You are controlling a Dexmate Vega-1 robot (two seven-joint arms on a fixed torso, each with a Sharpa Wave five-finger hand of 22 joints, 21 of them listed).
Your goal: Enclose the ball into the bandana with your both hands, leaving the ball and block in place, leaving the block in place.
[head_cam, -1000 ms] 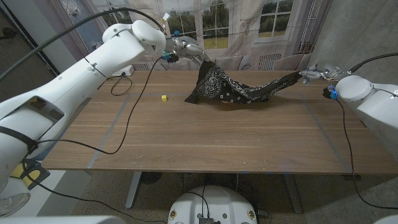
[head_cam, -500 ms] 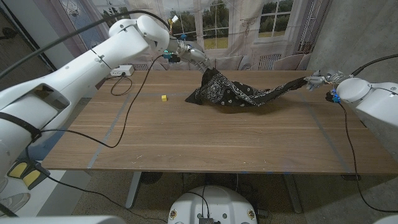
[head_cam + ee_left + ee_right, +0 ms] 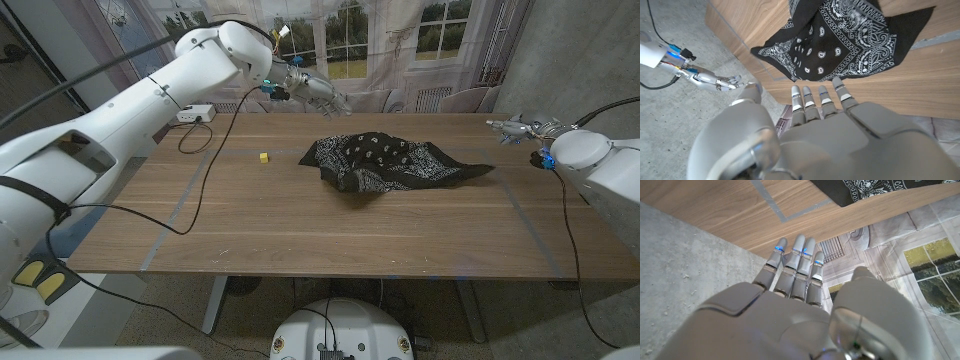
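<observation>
Now left hand [image 3: 318, 92] open, right hand [image 3: 515, 127] open, empty

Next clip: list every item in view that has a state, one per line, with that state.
bandana: released, lying crumpled on the table, humped in the middle; no ball visible.
yellow block: on the table, uncovered, apart from the bandana.
left hand: empty, fingers extended, above the table's far edge.
right hand: empty, fingers extended, past the bandana's corner, off the cloth.
</observation>
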